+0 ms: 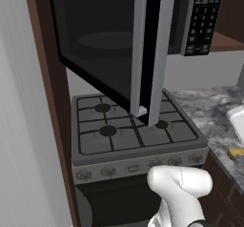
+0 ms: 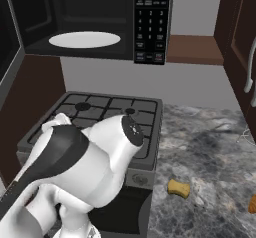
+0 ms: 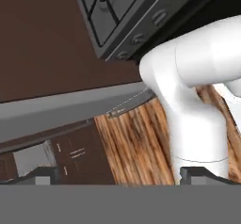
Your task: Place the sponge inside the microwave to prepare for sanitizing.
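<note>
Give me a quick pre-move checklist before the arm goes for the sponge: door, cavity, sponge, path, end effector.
1. Microwave door open: ok, the door is swung out over the stove.
2. Cavity free: ok, the white turntable plate looks bare.
3. Sponge located: ok, it lies on the granite counter, to the right of the stove, not yet picked up.
4. Space around sponge: ok, nothing touches it; an orange item sits apart at the picture's edge.
5. End effector empty: ok, nothing between the fingertips, which stand wide apart.
6. End effector aimed at sponge: not ok, the hand view looks at floor and stove front.
</note>
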